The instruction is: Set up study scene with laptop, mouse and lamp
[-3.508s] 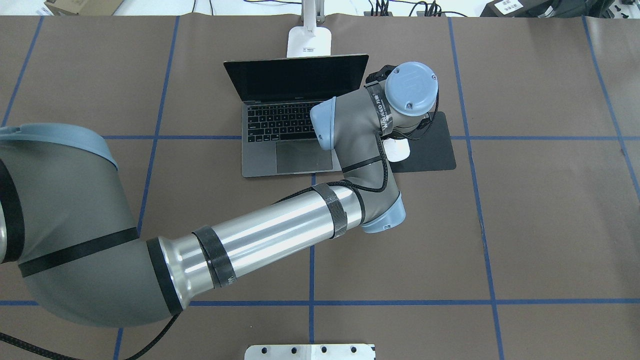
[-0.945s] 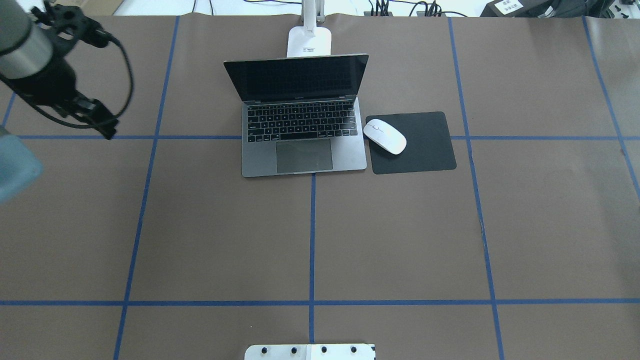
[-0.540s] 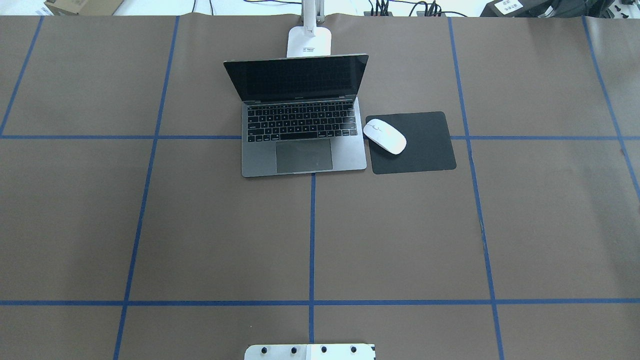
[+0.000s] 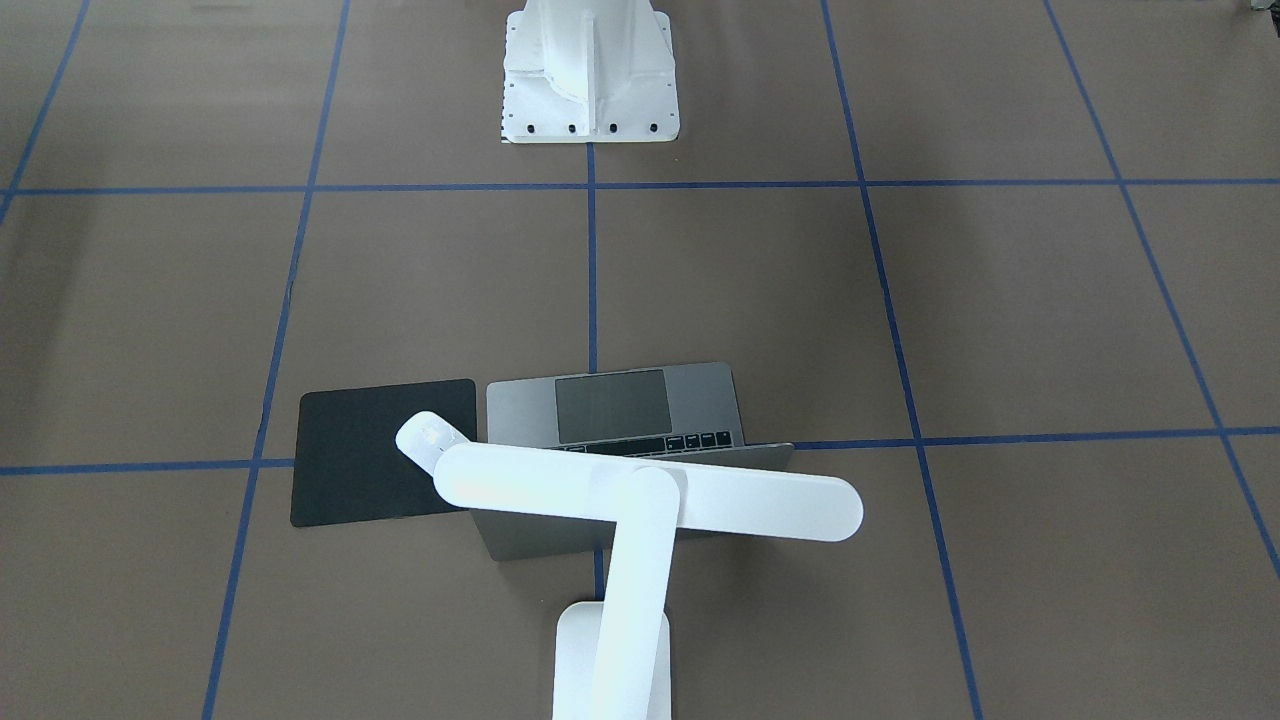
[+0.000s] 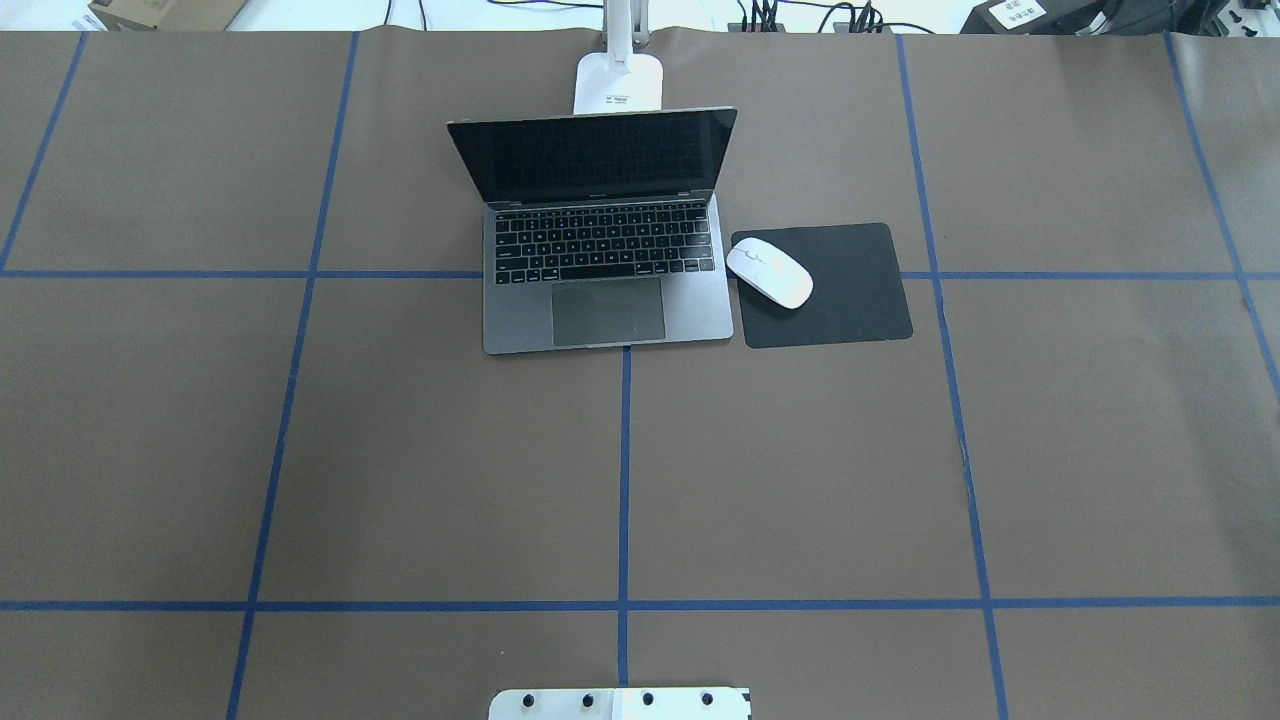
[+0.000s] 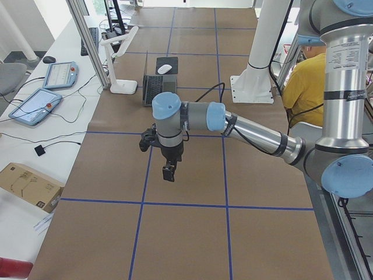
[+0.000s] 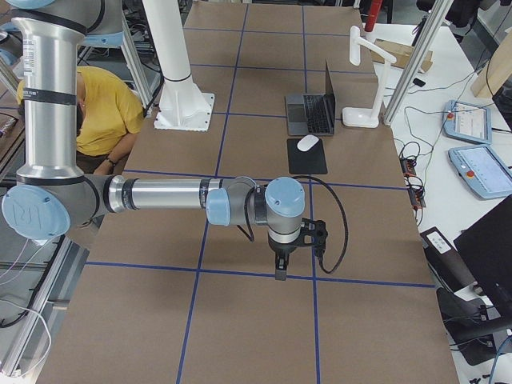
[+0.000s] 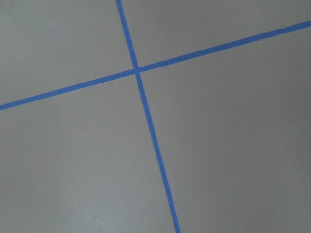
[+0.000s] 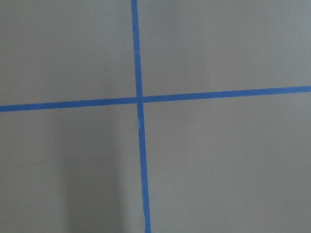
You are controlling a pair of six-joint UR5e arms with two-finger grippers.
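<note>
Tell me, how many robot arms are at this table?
2. The left arm stretches well above the table near its left end; the right arm does likewise near the right end. Neither shows in the overhead view.

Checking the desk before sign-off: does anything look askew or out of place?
Only the mouse: it lies diagonally at the mat's corner nearest the laptop, not squared with it. Nothing looks damaged.

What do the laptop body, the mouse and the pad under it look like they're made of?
Laptop: likely anodised metal, matte grey with an even, dull sheen.
Mouse: probably glossy white plastic, going by the smooth shell.
Pad: seems to be fabric or rubber, flat matte black with no glare.
</note>
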